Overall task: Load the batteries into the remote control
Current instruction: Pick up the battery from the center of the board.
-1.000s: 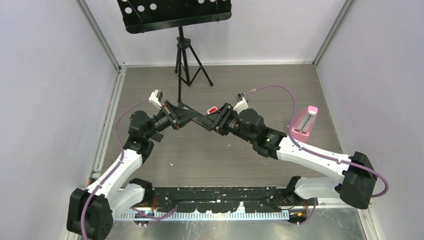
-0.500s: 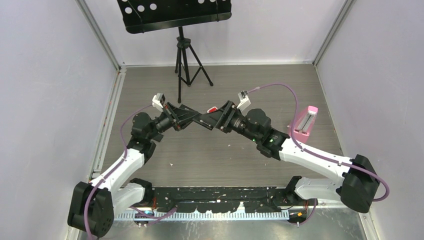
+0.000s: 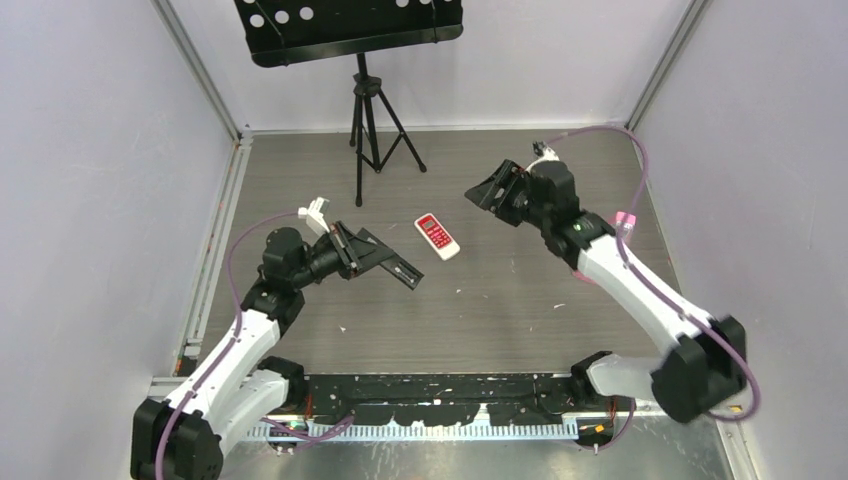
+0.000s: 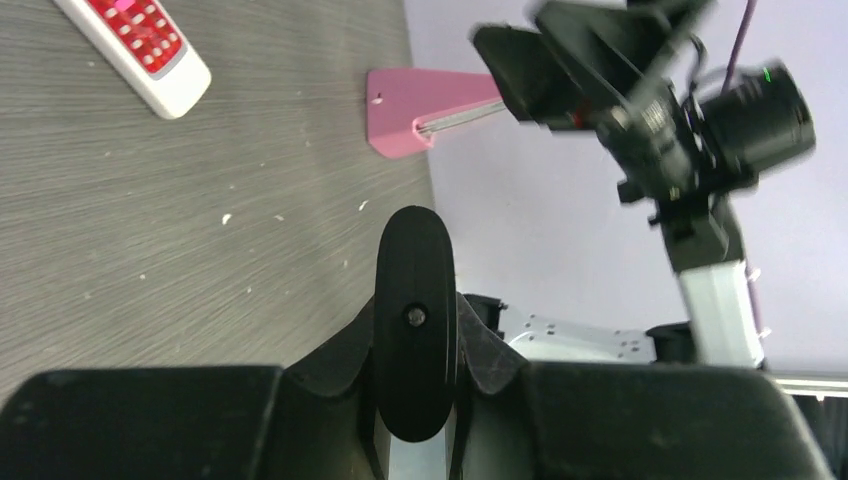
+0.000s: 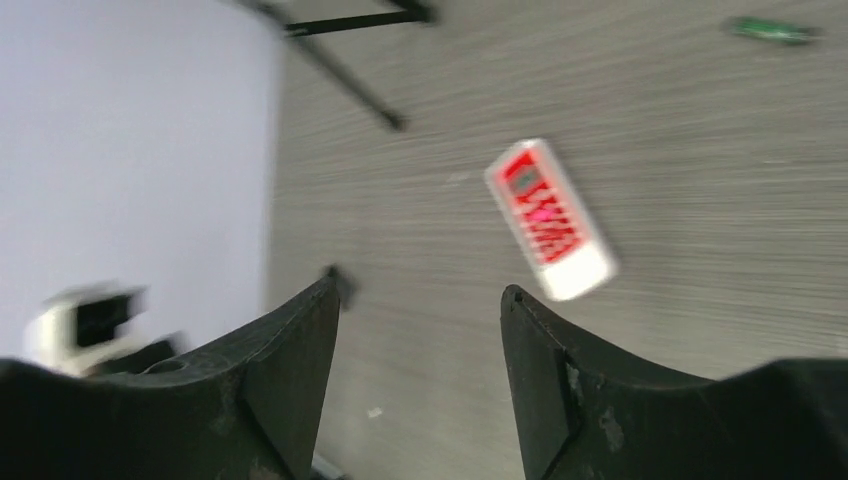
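A white remote with red buttons (image 3: 437, 236) lies flat mid-table; it also shows in the left wrist view (image 4: 140, 45) and in the right wrist view (image 5: 548, 218). My left gripper (image 3: 388, 263) is shut on a black flat oblong piece (image 4: 413, 320) with a small screw, held above the table left of the remote. My right gripper (image 3: 487, 191) is open and empty (image 5: 415, 295), raised at the back right of the remote. A green battery (image 5: 770, 30) lies on the table in the right wrist view. The other batteries are out of view.
A pink holder (image 4: 420, 105) with a silvery part stands at the right wall; it is partly behind the right arm in the top view (image 3: 626, 218). A black tripod stand (image 3: 370, 120) stands at the back centre. Walls close in left, right and back.
My right gripper has drawn away from the left gripper, up to the back right. My left gripper has moved slightly down with the black piece. The white remote now shows whole.
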